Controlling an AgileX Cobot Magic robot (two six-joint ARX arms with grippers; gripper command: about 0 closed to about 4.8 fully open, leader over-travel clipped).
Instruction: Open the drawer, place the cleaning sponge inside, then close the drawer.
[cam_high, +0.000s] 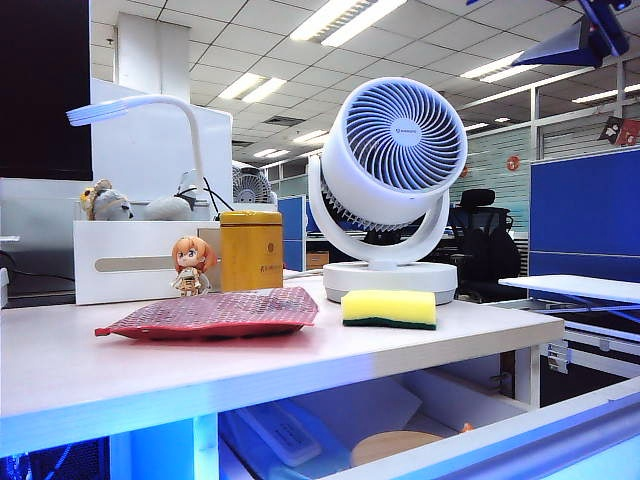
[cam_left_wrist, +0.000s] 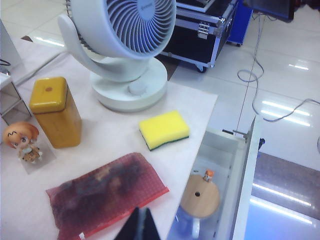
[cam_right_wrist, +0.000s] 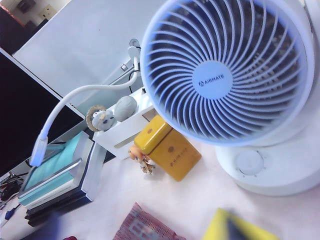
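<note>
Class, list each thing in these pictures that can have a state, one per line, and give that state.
Drawer: pulled open, a round wooden lid inside.
Sponge: lying flat on the desk, yellow side up, not yet in the drawer.
Red mesh pouch: flat on the desk.
Fan: upright, tilted back.
Yellow tin: upright, lid on.
Left pincer: above the pouch, holding nothing.
Right pincer: wide open.

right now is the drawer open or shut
Open: the drawer is pulled out from under the desk, its inside showing a round wooden lid; the cleaning sponge sits on top.
</note>
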